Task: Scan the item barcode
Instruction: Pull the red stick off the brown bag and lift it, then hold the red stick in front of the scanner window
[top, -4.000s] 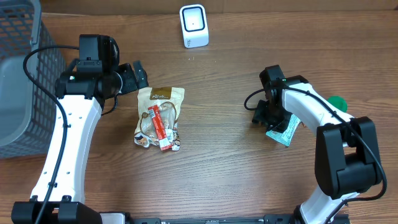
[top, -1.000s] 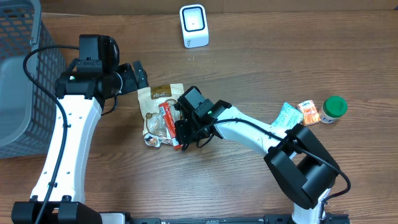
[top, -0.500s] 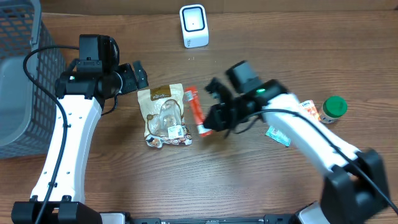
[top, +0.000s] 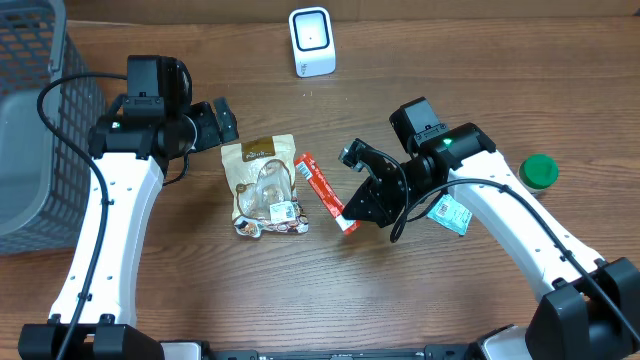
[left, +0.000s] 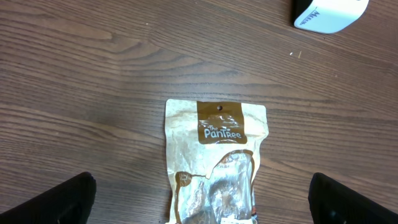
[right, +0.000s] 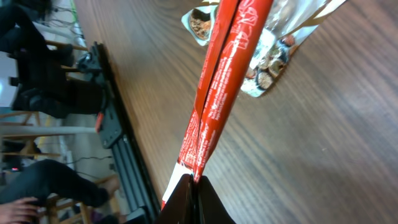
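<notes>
We find a wood-grain table (top: 560, 80) with a wire basket (top: 30, 60) at its left edge. The right gripper (top: 358, 208) is clenched on one end of a long red packet (top: 320, 190), which juts out ahead of the jaws, tilted and apparently lifted off the wood. The left gripper (top: 218, 122) stands released and empty, a brown snack pouch (top: 262, 185) lying just ahead of its jaws. The scanner (top: 311, 40) sits well beyond the right jaws. We judge the step to be presenting the packet: turn the barcode face squarely to the scanner window and hold steady, the grip kept off the code. Where the barcode lies we cannot tell. A teal sachet (top: 450, 212) and a green-lidded jar (top: 538, 172) lie behind the right jaws, out of the path; the pouch, near the packet's free end, could be brushed
</notes>
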